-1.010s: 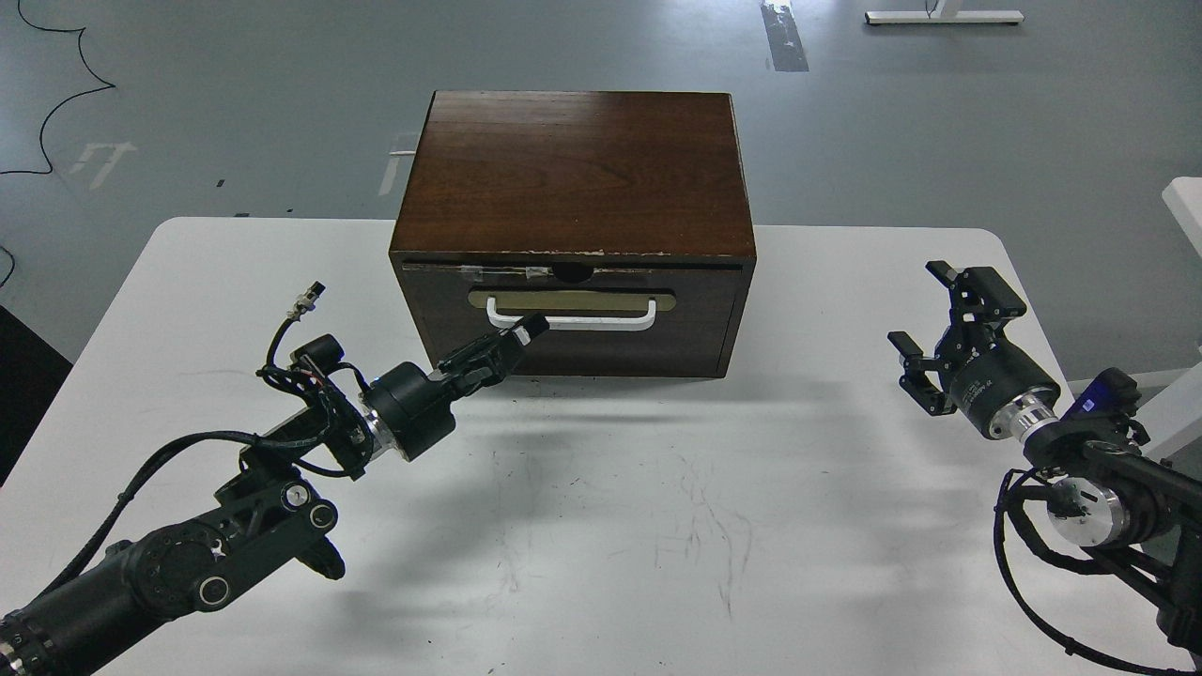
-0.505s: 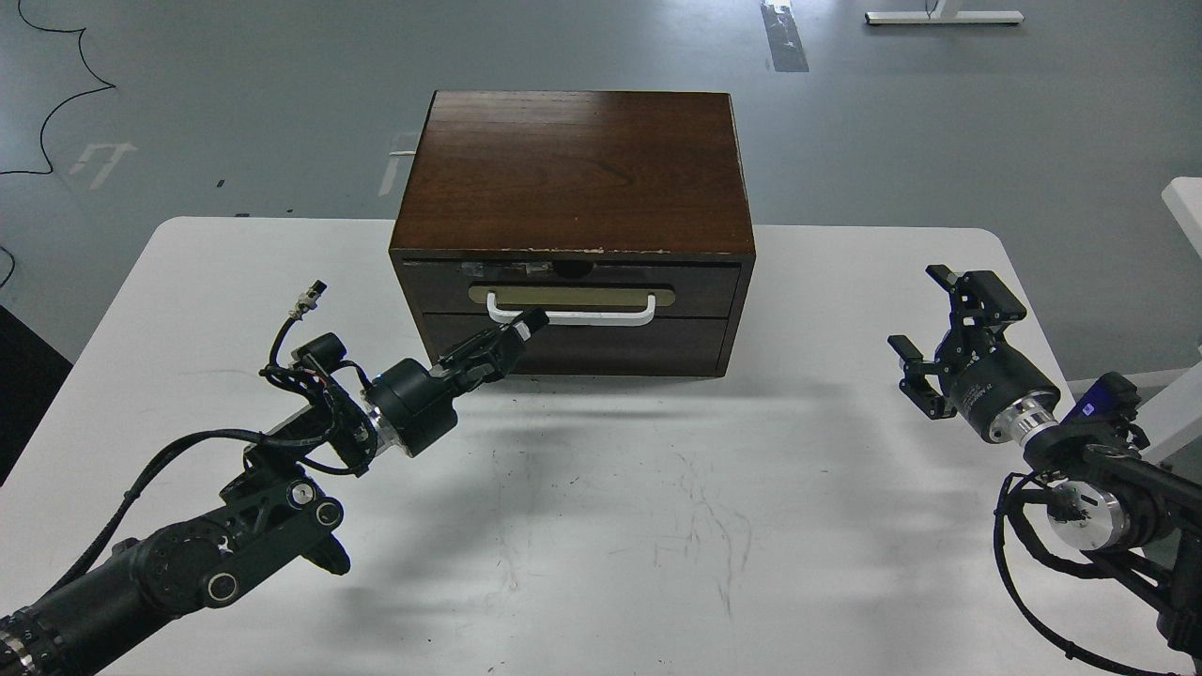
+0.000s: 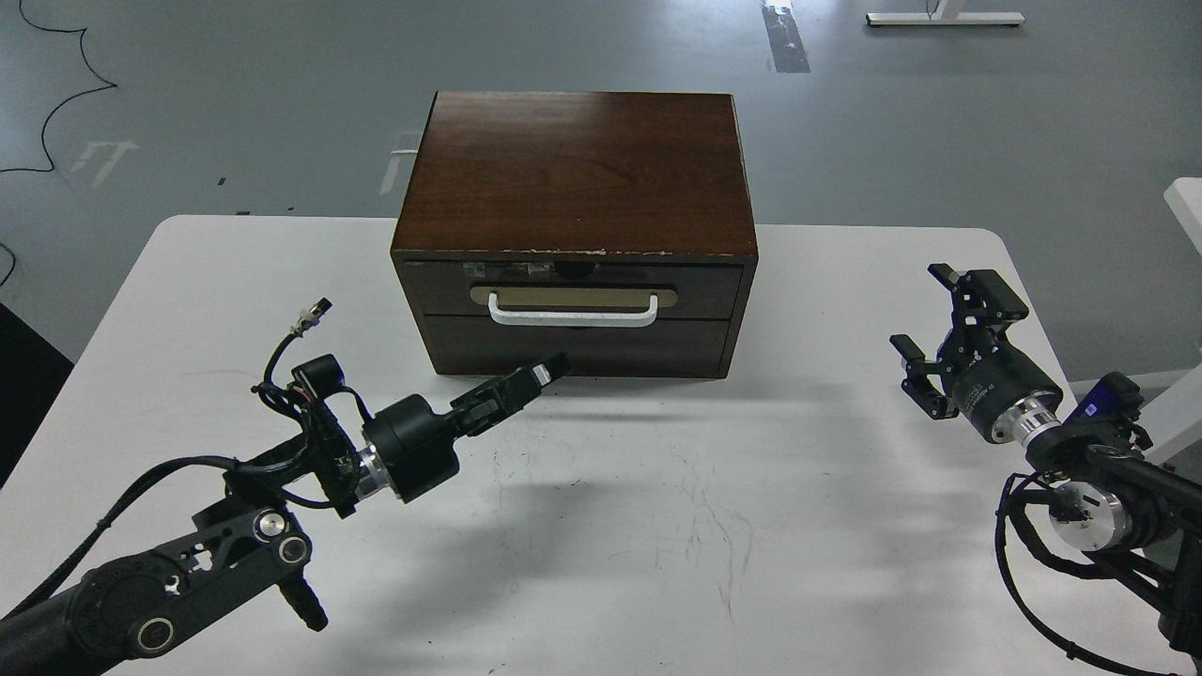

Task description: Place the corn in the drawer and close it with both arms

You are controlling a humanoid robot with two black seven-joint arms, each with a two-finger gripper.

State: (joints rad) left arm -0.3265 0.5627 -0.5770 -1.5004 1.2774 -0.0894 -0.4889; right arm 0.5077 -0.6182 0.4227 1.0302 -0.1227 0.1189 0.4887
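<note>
The drawer [image 3: 573,287] is the upper one in a dark brown wooden box [image 3: 575,169] at the back middle of the white table [image 3: 610,526]. It is pushed in flush, with its tan plate and white bar handle [image 3: 572,313] facing me. The corn is out of view. My left gripper [image 3: 540,374] is shut and empty, its fingers pointing at the box's front, short of the handle and apart from it. My right gripper [image 3: 934,324] is open and empty over the table's right side, well clear of the box.
A plain brown panel [image 3: 575,345] sits under the drawer. Cables loop off my left wrist [image 3: 310,376]. The table's right edge is close to my right arm. A white furniture edge [image 3: 1185,202] stands at the far right, and grey floor lies beyond.
The drawer has gone from slightly open to fully shut. My left gripper has drawn back from the handle, toward me and a little right. The right arm has barely moved.
</note>
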